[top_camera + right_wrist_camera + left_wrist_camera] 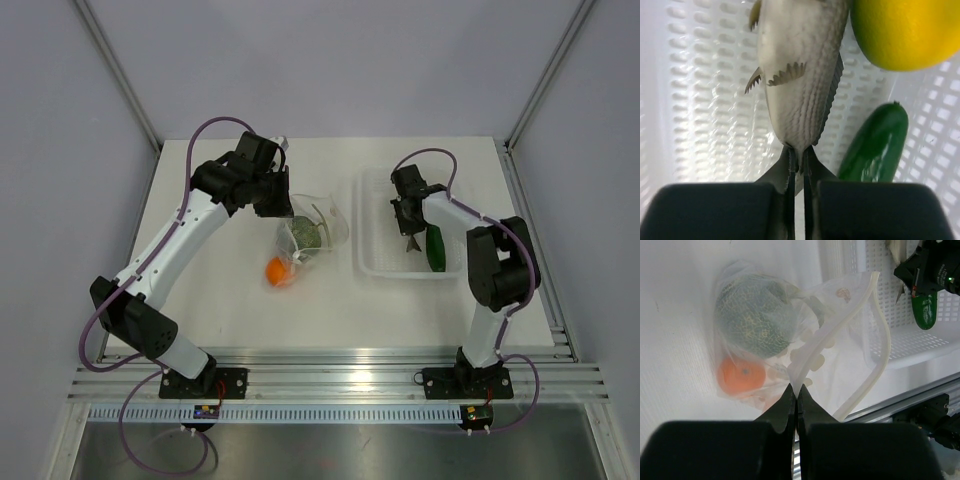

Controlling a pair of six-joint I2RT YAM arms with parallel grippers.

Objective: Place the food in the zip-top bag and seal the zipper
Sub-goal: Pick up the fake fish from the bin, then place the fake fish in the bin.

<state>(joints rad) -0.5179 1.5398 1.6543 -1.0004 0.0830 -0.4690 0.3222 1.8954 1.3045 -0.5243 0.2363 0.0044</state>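
The zip-top bag (840,335) lies on the table with its mouth gaping. My left gripper (795,390) is shut on the bag's rim, right at the whitish zipper (879,365). Inside the bag sit the speckled green ball (752,320) and the small orange ball (740,376). Over the white tray (700,100), my right gripper (798,152) is shut on the tail of the silvery-grey fish (797,75). The yellow lemon piece (905,30) and the dark green cucumber (875,145) lie beside the fish in the tray.
The tray (372,262) stands right of the bag (318,232), a narrow strip of table between them. The left arm reaches in from the left and its gripper (283,205) hangs over the bag's far side. An aluminium rail runs along the near edge.
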